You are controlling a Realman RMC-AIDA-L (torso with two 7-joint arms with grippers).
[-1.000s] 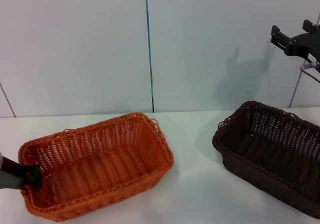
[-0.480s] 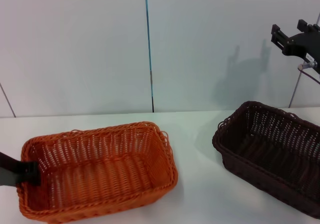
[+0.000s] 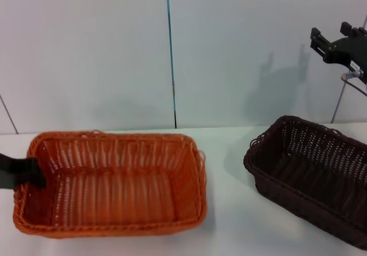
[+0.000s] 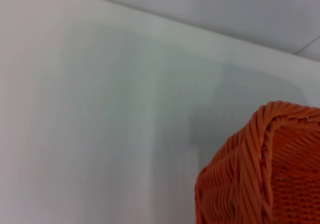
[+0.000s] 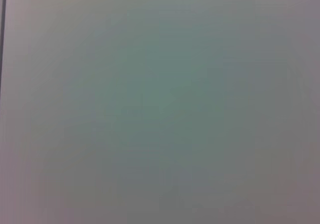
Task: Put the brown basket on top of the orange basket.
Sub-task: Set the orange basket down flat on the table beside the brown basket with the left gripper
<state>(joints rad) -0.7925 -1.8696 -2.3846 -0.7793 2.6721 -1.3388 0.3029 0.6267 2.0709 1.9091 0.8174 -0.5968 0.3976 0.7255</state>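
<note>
The orange basket (image 3: 114,181) is on the left of the white table, its long side square to me. My left gripper (image 3: 27,173) is shut on the braided rim of its left short end. A corner of the orange basket also shows in the left wrist view (image 4: 265,174). The brown basket (image 3: 312,173) sits on the table at the right, angled, partly cut off by the picture's edge. My right gripper (image 3: 335,41) is open and empty, held high above the brown basket in front of the wall. The right wrist view shows only blank wall.
A white table (image 3: 229,221) carries both baskets, with a gap of bare top between them. A pale wall with a thin blue seam (image 3: 171,50) stands close behind. A thin wall seam slants at the far right.
My left gripper has moved back and up with the orange basket's left end, turning the basket from a slant to square. The brown basket and the right arm have stayed put.
</note>
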